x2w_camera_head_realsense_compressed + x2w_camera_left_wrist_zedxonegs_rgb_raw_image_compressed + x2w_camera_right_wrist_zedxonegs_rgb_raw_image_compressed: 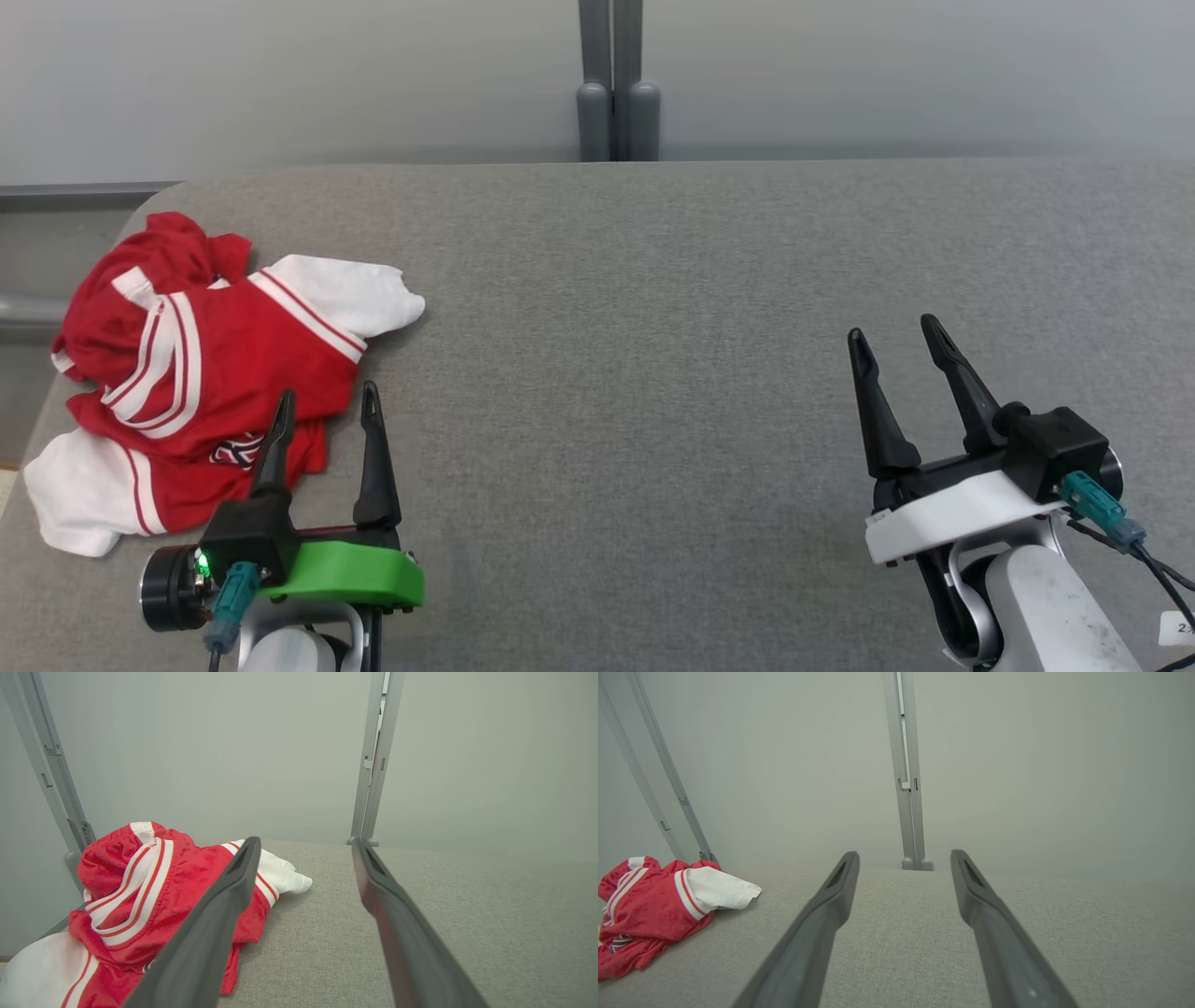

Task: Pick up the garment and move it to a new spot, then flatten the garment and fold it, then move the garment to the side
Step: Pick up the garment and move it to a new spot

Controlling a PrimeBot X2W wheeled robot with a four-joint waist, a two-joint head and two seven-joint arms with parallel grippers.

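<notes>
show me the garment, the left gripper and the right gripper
garment (233,364): head view, on its red middle panel
left gripper (328,392): head view, midway between its open fingertips
right gripper (894,329): head view, midway between its open fingertips

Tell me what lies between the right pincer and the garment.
Head view: bare grey tabletop from the right pincer to the open left pincer at the edge of the garment.

We list: grey felt-covered tabletop (653,327), rounded corner upper left; pale grey panel wall (280,75) above; grey metal post (616,84), top centre.
</notes>
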